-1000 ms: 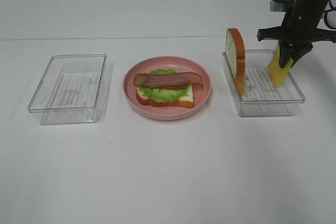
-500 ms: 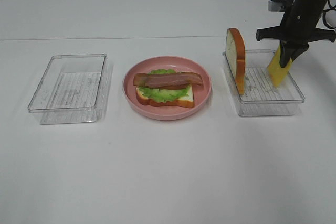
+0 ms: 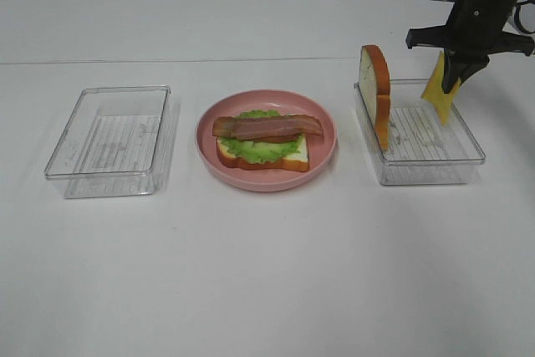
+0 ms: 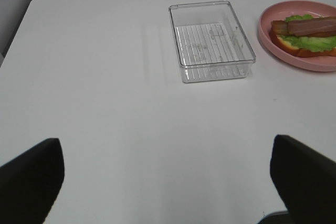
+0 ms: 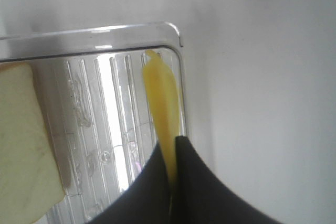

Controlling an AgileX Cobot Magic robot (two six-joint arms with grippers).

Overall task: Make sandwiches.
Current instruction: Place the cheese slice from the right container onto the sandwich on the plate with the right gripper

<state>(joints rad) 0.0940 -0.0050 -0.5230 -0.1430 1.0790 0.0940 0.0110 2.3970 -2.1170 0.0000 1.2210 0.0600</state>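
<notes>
On the round pink plate (image 3: 322,156) lies a bread slice (image 3: 292,159) with green lettuce (image 3: 261,149) and a bacon strip (image 3: 267,127) on top; the stack also shows in the left wrist view (image 4: 307,32). A second bread slice (image 3: 375,94) stands on edge in the right clear tray (image 3: 430,165); it shows in the right wrist view (image 5: 23,140). My right gripper (image 3: 451,81) is shut on the yellow cheese square (image 3: 436,91), which hangs above that tray; the cheese shows edge-on in the right wrist view (image 5: 163,98). My left gripper (image 4: 168,182) is open, high over bare table.
An empty clear tray (image 3: 109,135) stands left of the plate, also in the left wrist view (image 4: 210,40). The table's far edge runs behind the trays. White tabletop lies in front of the plate.
My right gripper has lifted the cheese square up out of the right tray. The left arm, the plate and the standing bread slice have not moved.
</notes>
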